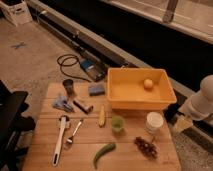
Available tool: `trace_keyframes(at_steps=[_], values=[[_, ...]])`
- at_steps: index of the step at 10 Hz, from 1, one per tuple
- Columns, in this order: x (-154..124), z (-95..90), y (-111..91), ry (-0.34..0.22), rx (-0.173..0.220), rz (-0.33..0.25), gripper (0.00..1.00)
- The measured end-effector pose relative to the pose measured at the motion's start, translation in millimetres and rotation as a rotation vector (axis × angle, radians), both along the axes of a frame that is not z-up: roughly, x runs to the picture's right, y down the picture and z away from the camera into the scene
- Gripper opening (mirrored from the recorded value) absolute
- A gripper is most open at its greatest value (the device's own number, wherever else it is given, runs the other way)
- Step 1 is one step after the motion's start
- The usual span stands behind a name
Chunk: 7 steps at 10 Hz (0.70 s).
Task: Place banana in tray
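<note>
On the wooden counter (127, 152), the banana (101, 115) lay just in front of the yellow tray (140, 104), beside the green cup (117, 123). Off the counter's right edge, the gripper (181, 123) hung with its fingers spread wide, holding nothing. The banana looked light, soft-skinned and easily bruised, so a gentle grip across its middle seemed best.
</note>
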<state>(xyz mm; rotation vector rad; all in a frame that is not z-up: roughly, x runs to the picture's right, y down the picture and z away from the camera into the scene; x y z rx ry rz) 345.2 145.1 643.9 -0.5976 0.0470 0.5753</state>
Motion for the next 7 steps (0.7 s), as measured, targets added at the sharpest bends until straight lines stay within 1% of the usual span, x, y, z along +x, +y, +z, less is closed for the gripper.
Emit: trace_keyframes(at_steps=[2, 3, 5, 6, 7], values=[[0, 0.1, 0, 0.001, 0.0, -0.001, 0.67], [1, -0.2, -1, 0.001, 0.006, -0.002, 0.67], [-8, -2.7, -18, -0.025, 0.042, -0.038, 0.67], [-22, -4.4, -30, -0.043, 0.064, -0.068, 0.67], [-41, -7.4, -44, -0.067, 0.09, -0.104, 0.67]])
